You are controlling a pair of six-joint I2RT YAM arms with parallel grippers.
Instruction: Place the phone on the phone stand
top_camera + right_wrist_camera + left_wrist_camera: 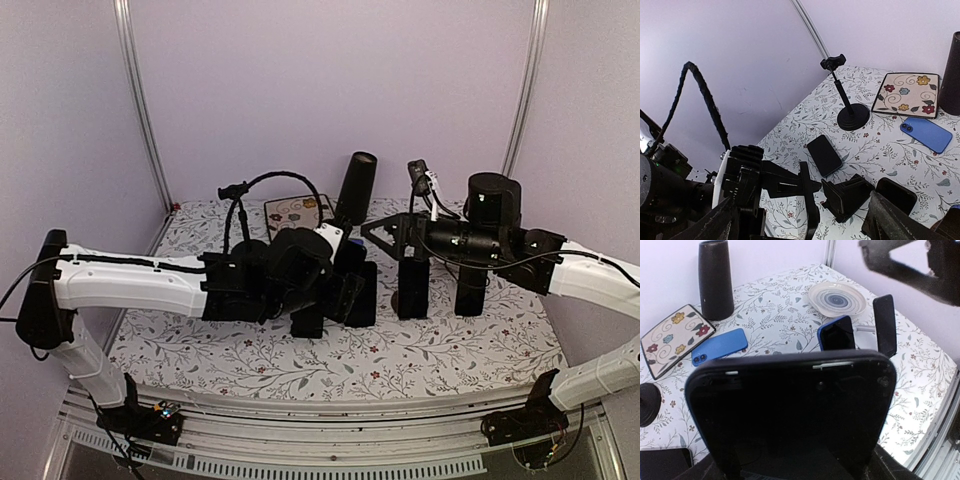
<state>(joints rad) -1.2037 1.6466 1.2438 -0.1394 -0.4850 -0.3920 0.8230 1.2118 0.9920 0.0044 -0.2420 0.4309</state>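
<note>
From above, the left fingers (308, 320) sit well above the floral desk (450, 350). The right fingers (412, 290) hang spread wide, holding nothing.

Left wrist: its fingers clasp a black phone (790, 410) by the sides, upright above the desk. Beyond it a blue phone (836, 333) leans propped near a plate (837, 297).

Right wrist: a gooseneck phone stand (850, 112) stands beside a floral tray (907, 92).

Phone (790, 410): dark screen, blue edge. Raised off the table (785, 315) in portrait, screen facing the left wrist camera, filling that view's foreground. Phone stand (853, 119): black, round base, thin upright pole, small clamp head. Standing upright at the table's back left, apart from the phone.
</note>
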